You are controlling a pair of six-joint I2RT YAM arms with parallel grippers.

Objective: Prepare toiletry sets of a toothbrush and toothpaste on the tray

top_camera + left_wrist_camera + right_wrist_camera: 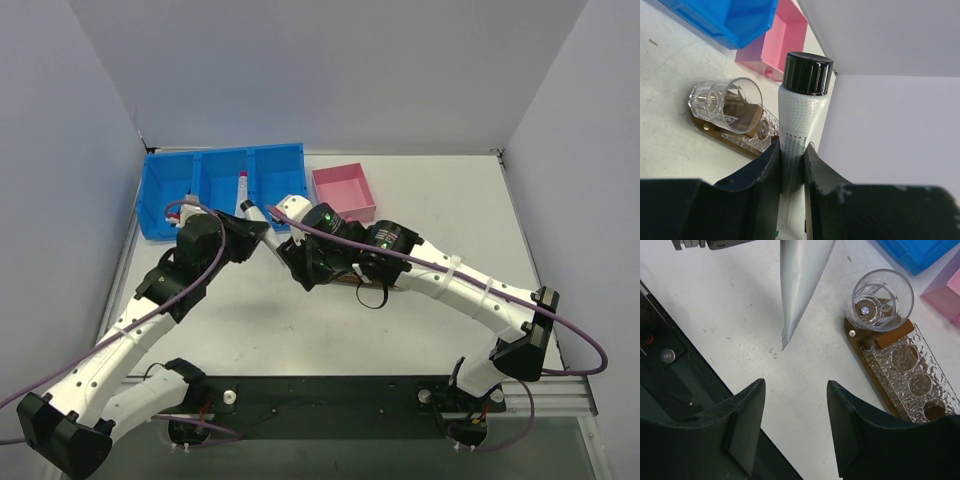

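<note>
Holding: left pincer (790, 155) closed on a white tube (802, 117) — fingers clamped on its lower body, black cap (807, 72) at the far end.
Tube: in the air over the desk (730, 325), off the tray (860, 347) and just to its side; in the right wrist view its flat crimped end points down at bare desk.
Right pincer (796, 387): open, nothing between its fingers, over the desk near the tube's flat end.
Tray: dark wood, lying on the desk near the bin (220, 185) and box (343, 190); a dimpled clear strip (887, 371) with round holes runs along it.
Cup (882, 300): clear, standing on the tray's end nearest the tube.
Bin: blue, at the desk's far edge — the pink box sits just beside it.
</note>
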